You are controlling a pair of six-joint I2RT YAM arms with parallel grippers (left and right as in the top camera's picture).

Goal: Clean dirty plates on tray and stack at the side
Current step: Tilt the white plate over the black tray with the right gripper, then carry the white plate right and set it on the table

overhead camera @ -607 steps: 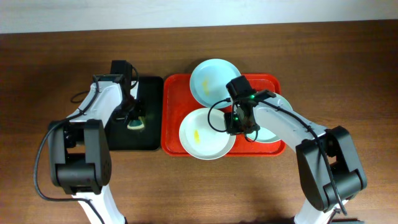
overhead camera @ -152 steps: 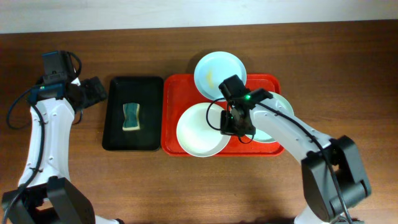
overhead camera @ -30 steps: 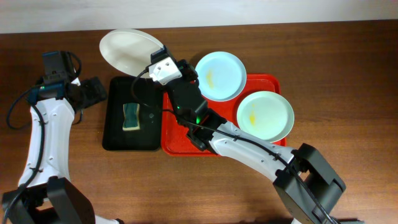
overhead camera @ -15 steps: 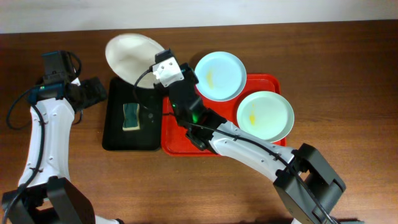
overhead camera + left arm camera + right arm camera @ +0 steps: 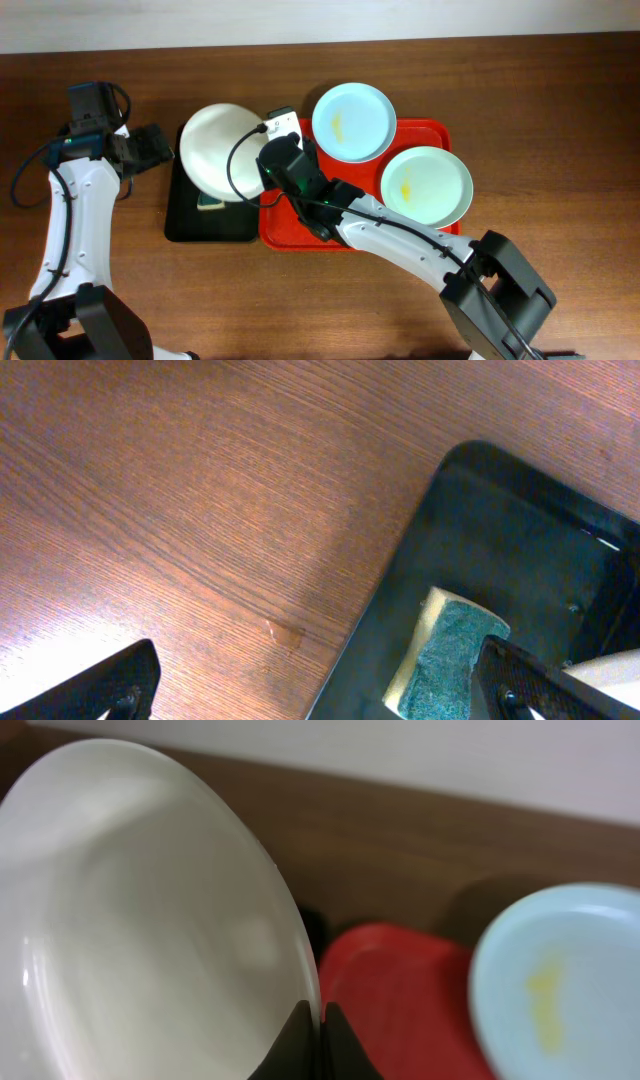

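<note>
White plate [image 5: 222, 150], clamped in right jaws, swings from black tray's [image 5: 188, 226] 12 o'clock to over it, nearing set-down; left jaws gape empty.

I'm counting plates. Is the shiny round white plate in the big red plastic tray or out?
Out. The right gripper holds the white plate by its rim over the black tray beside the red tray.

A dark brown wooden table [image 5: 560, 90] carries two trays side by side: a large red tray [image 5: 430, 132] near its middle and a smaller black tray [image 5: 190, 225] just beside it on the left, edges almost touching.
</note>
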